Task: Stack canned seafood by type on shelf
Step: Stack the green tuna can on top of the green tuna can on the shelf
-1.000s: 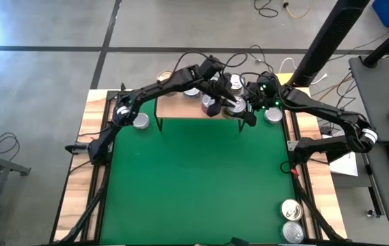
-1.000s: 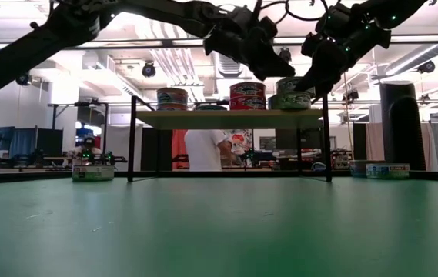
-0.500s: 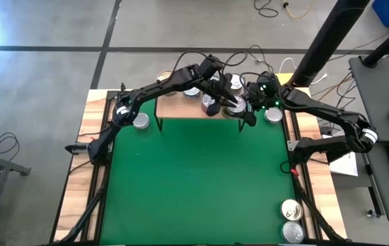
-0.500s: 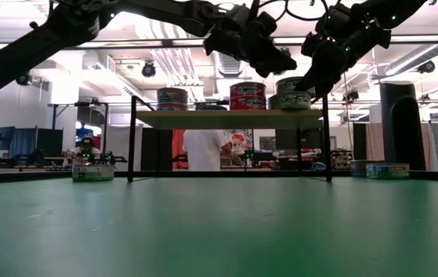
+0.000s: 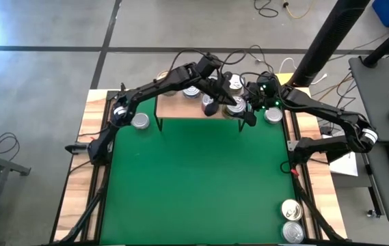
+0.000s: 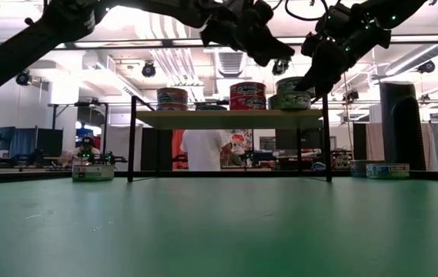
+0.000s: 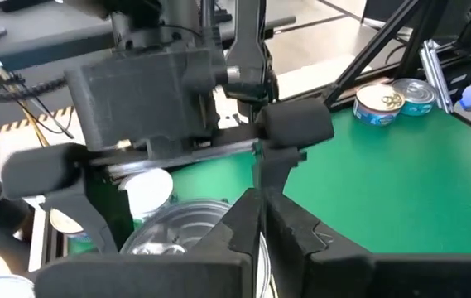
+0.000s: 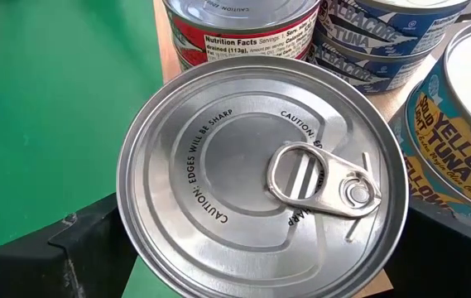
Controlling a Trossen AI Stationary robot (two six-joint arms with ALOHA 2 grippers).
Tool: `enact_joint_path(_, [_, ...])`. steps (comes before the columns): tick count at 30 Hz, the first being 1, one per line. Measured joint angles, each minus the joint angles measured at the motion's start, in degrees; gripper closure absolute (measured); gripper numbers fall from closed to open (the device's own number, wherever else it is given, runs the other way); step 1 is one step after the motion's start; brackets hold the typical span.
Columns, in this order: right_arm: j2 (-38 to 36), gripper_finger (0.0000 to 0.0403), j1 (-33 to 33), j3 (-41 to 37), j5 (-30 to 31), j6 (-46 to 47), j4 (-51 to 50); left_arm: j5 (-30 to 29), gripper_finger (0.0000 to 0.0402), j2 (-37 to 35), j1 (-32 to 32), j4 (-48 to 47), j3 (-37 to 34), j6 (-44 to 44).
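Left tool (image 6: 276, 55): clenched on nothing, lifted above the shelf; you see it clear of the cans.
Right tool (image 6: 311, 77): fingers spread wide around a silver-topped can (image 8: 261, 174), still at the shelf's right end where the can stands.
Shelf (image 6: 230, 118): far edge of the surface (image 5: 194, 178), carrying short stacks of cans (image 6: 248, 95).
Loose cans (image 5: 290, 220): near right corner, waiting.

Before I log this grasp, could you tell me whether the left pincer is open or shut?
Shut: the left pincer shows its fingers pressed together, holding nothing.
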Motion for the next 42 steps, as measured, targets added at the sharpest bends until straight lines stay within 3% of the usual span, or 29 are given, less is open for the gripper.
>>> enact_joint_path(5, [0.00,0.0003,0.00,0.00,0.00,0.00,0.03,-0.31,0.0401,-0.05,0.02,-0.22,0.00,-0.28])
enact_joint_path(16, [-0.11,0.0003,0.19,-0.08,-0.13,0.90,2.01,-8.76,0.0401,2.52,-1.73,3.14,-0.04,0.44])
enact_joint_path(27, [0.01,0.0003,2.08,1.65,-0.34,-0.57,0.87,-7.41,0.0402,0.17,-1.91,0.64,0.00,-0.67])
enact_joint_path(32, [0.02,0.0003,2.27,1.42,-0.39,-0.64,1.13,-8.04,0.0402,0.25,-1.97,4.28,-1.31,-5.17])
enact_joint_path(38, [0.02,0.0003,2.27,1.42,-0.46,-0.48,1.32,-16.46,0.0401,0.25,-1.97,5.26,-5.27,-6.35])
enact_joint_path(42, [0.02,0.0003,2.27,1.31,-0.13,0.63,1.86,-18.48,0.0401,0.14,-1.99,7.72,-7.93,-8.88])
